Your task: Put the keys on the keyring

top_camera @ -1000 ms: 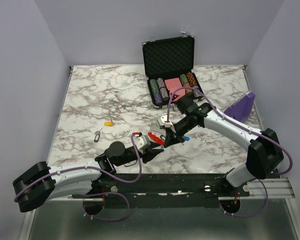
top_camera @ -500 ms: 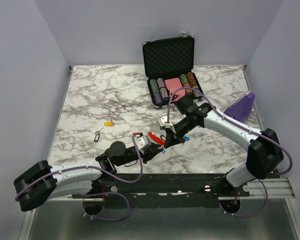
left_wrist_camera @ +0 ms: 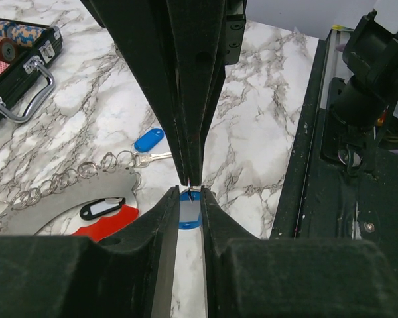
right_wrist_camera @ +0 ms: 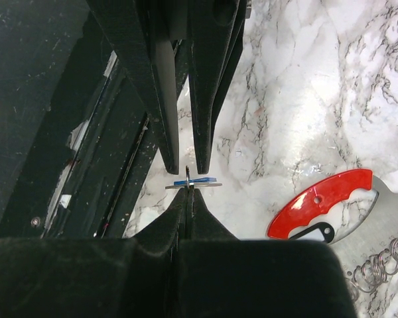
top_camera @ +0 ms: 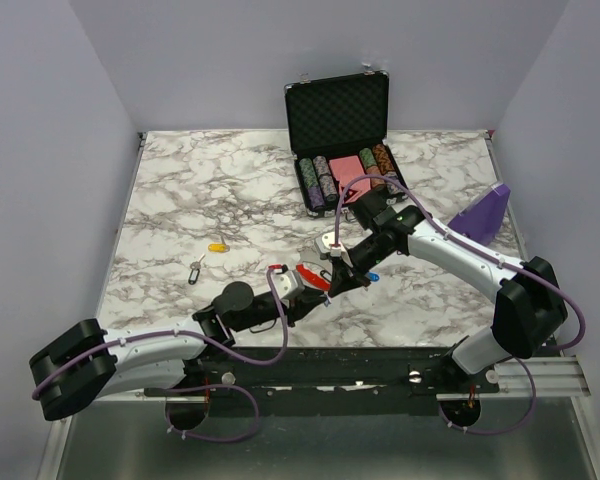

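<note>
Nothing threaded yet, by the look of it: the keyring, a red grip on a silver-grey body, lies on the marble just beside the action. The left gripper is closing on a blue-tagged key, and the right gripper is pinched tight on its metal end. Another blue key, a yellow key and a pale-tagged key lie loose on the table.

- My left pincer reaches forward from a low, outstretched arm, its fingers pinched nearly together.
- My right pincer angles back to meet it tip to tip, fingers pressed tight, elbow bent.
</note>
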`<state>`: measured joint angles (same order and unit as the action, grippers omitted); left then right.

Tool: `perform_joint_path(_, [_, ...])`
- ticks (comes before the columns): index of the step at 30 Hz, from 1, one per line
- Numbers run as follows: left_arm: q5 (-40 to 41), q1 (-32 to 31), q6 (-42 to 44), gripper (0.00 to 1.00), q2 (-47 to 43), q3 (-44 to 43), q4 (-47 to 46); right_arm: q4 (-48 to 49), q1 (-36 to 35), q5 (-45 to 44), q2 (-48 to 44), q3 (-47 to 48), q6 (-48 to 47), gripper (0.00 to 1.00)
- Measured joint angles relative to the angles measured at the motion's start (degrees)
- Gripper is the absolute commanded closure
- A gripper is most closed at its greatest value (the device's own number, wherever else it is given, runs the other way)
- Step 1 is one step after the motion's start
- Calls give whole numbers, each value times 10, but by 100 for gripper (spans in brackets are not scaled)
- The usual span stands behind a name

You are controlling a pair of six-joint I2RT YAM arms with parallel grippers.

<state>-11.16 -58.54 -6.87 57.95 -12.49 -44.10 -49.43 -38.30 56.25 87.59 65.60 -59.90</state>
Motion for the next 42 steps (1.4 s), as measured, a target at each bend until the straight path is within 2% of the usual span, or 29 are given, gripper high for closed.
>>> perform_joint_path(9, [-1,0,0,86,8,-1,0,-1,0,4,0,0,-2,99])
perform_joint_path(10, [-1,0,0,88,8,-2,0,-1,0,4,0,0,-2,99])
perform_joint_path(12, [-2,0,0,99,9,-2,0,-1,0,5,0,0,-2,99])
perform_joint_path(13, [-3,0,0,100,9,-2,0,-1,0,5,0,0,-2,99])
perform_joint_path(17, [-7,0,0,100,13,-3,-3,-2,0,5,0,0,-2,99])
perform_joint_path(19, [-9,0,0,100,15,-2,-5,-3,0,5,0,0,-2,90])
perform_joint_path(22, [-8,0,-3,100,14,4,-19,-5,0,11,0,2,2,68])
perform_joint_path(25, [4,0,-20,100,-8,39,-69,-5,0,28,0,10,12,61])
perform_joint_path(28, [24,0,-50,100,-36,85,-146,-5,0,50,0,21,25,59])
perform_joint_path(33, [39,0,-88,100,-40,93,-255,1,1,90,-1,27,52,60])
perform_joint_path(42, [39,0,-112,100,-12,93,-302,46,13,146,-18,26,118,61])
